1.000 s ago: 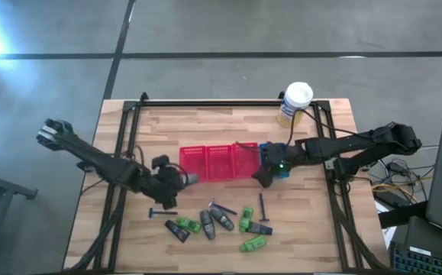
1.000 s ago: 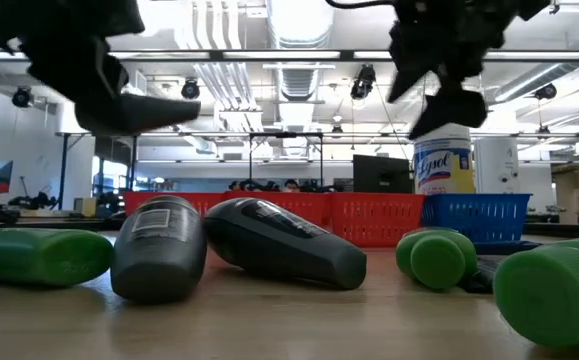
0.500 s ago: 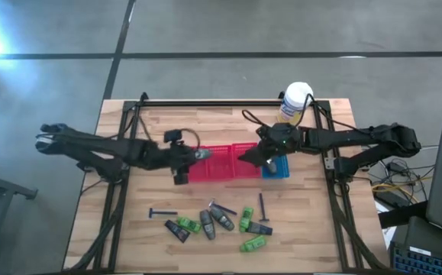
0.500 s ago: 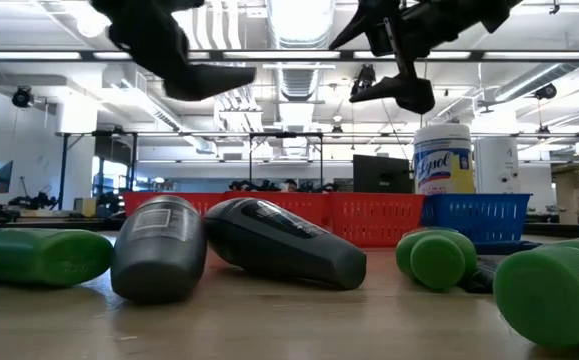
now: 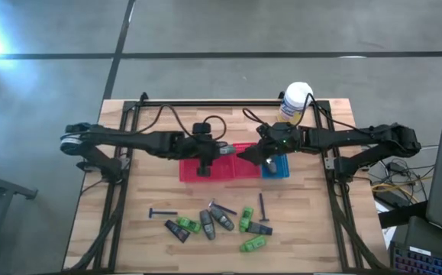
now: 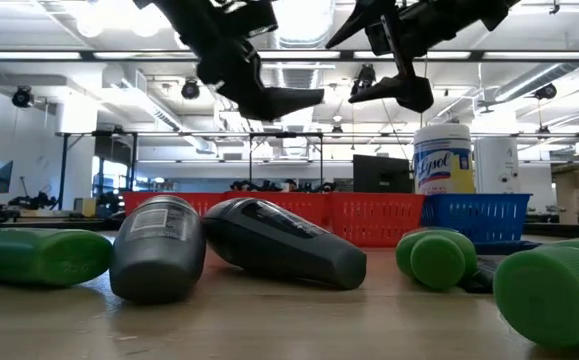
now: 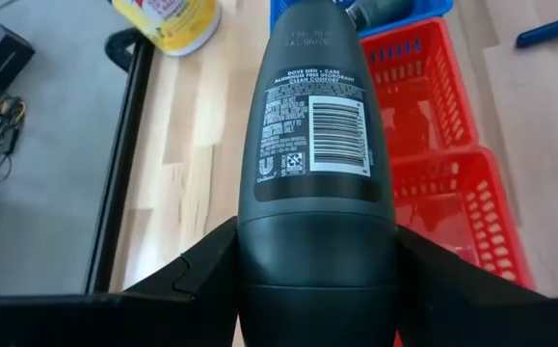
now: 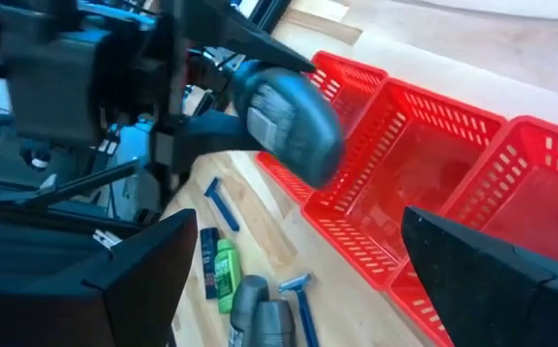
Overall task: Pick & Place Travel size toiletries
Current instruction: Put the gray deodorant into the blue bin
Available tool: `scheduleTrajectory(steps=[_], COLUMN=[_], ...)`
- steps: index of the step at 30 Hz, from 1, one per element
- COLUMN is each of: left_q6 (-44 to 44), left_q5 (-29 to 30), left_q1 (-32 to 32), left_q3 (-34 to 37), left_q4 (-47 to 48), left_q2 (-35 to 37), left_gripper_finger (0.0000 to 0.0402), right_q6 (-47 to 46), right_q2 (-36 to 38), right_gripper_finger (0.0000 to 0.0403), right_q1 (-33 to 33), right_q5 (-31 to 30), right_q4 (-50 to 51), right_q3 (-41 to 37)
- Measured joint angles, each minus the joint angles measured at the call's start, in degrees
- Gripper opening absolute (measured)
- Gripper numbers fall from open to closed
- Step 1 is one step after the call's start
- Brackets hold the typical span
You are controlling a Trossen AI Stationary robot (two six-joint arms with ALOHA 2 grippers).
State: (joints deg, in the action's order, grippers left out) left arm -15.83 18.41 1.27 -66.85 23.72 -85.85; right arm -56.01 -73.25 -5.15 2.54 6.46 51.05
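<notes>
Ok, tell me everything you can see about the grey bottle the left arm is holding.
The grey bottle is a dark grey oval mini bottle, smooth like plastic, with a back label of small white print and a barcode. It is clamped at one end between the left gripper's two dark fingers, its other end pointing right. It hangs in the air above the red baskets, touching nothing but the fingers.
</notes>
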Motion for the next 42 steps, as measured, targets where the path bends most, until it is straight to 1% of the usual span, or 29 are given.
scheduleTrajectory(steps=[5,9,16,20,22,31,42], left_q6=[-0.97,-1.10,-2.06,-2.19,-2.19,-1.62,-1.55], left_q5=[-0.21,-0.94,-1.83,-3.23,-3.47,-4.32,-4.30], left_q1=[0.16,0.16,0.16,0.16,0.20,0.36,0.38], left_q3=[-2.52,-3.04,-3.04,-2.99,-3.05,-3.36,-3.36], left_q4=[-2.52,-5.76,-7.10,-10.57,-13.56,-13.66,-13.87], left_q2=[-2.47,-2.23,-2.18,-2.71,-3.11,-4.78,-4.78], left_gripper_finger=[0.0208,0.0208,0.0208,0.0208,0.0208,0.0208,0.0208], right_q6=[-0.81,-0.90,-0.78,-0.98,-1.20,-2.36,-3.39], right_q2=[0.00,0.00,0.00,0.00,-0.02,-0.04,-0.04], right_gripper_finger=[0.0348,0.0345,0.0359,0.0357,0.0351,0.0316,0.0246], right_q1=[0.00,0.00,-0.02,-0.02,-0.02,-0.02,-0.02], right_q5=[-1.23,-1.47,-2.58,-2.57,-2.57,-2.64,-2.60], right_q4=[0.11,0.11,-1.23,-2.78,-2.66,-2.37,-2.34], right_q3=[0.00,0.00,-0.02,-0.02,-0.02,-0.04,-0.07])
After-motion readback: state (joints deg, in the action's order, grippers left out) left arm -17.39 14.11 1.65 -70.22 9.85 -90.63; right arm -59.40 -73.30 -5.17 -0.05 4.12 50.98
